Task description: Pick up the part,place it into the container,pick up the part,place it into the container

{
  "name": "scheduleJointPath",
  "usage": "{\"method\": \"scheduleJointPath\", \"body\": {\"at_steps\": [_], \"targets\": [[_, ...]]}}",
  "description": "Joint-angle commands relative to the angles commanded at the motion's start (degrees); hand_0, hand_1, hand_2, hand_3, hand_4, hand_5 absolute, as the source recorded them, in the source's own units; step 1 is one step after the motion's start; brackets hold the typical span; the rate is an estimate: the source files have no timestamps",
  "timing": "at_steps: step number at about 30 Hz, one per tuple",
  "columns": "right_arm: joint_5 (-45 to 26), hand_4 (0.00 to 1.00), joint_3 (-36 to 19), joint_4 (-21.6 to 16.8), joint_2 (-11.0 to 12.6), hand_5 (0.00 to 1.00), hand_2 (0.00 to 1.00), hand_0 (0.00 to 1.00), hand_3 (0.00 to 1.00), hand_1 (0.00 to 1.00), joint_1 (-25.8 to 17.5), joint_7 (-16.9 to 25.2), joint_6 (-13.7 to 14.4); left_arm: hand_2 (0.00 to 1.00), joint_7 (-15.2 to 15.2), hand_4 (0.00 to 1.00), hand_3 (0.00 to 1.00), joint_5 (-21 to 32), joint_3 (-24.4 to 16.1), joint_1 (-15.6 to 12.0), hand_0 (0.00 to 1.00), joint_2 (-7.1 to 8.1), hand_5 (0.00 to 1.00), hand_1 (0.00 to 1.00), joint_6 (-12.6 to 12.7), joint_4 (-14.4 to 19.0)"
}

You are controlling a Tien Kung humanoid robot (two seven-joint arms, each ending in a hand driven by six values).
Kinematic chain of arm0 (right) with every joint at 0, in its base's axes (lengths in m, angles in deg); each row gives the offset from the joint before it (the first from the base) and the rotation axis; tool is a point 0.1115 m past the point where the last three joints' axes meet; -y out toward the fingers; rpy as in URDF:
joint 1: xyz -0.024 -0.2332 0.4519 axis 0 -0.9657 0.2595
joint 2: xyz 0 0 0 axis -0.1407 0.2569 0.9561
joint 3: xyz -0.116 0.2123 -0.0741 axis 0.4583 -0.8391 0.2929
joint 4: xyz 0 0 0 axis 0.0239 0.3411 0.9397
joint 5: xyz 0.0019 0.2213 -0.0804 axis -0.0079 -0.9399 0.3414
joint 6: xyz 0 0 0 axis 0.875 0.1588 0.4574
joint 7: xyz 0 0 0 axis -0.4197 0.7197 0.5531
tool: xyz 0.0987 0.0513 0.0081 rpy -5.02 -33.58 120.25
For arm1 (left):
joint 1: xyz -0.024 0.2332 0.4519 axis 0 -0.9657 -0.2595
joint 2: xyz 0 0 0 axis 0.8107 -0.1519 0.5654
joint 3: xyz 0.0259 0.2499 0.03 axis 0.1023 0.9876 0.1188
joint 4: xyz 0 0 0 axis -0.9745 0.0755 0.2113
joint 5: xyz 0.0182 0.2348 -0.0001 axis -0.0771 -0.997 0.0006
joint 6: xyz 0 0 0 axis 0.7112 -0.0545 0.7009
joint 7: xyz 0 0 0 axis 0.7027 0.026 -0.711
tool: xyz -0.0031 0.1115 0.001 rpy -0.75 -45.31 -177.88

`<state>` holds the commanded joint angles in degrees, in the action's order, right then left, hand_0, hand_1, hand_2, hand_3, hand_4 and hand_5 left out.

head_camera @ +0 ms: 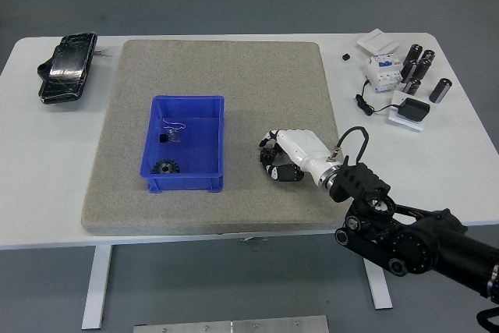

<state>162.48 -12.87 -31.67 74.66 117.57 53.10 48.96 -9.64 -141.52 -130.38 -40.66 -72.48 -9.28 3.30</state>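
Observation:
My right hand, white with black fingertips, rests on the grey mat just right of the blue container. Its fingers are curled tight around the spot where a small black gear stood; the gear shows between the fingertips. The container holds another black gear at its near end and a small black part with a thin wire in the middle. The left arm is out of view.
A black case lies at the table's far left. At the far right are black cylinders, a white breaker, a black adapter with cable and a white box.

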Motion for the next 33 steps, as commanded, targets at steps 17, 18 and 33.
{"method": "scheduleJointPath", "body": {"at_steps": [17, 18, 33], "targets": [[2.31, 0.563, -2.87, -6.18, -5.31, 0.002, 0.388, 0.501, 0.678, 0.502, 5.46, 0.54, 2.28, 0.622, -0.14, 0.708, 0.635, -0.04, 0.00, -0.07, 0.672, -0.05, 0.565, 0.646, -0.04, 0.00], [2.35, 0.563, -2.53, -6.63, -6.17, 0.002, 0.387, 0.506, 0.678, 0.503, 5.75, 0.57, 2.47, 0.622, -0.16, 0.712, 0.637, -0.08, -0.01, -0.07, 0.672, -0.04, 0.569, 0.646, -0.05, 0.00], [8.89, 0.597, 2.49, -4.42, -10.90, 0.325, 0.815, 0.868, 0.748, 0.821, 7.53, -1.80, 0.40, 0.622, -0.29, 0.721, 0.638, -0.41, -0.24, 0.27, 0.673, 0.07, 0.579, 0.645, -0.10, 0.00]]}}
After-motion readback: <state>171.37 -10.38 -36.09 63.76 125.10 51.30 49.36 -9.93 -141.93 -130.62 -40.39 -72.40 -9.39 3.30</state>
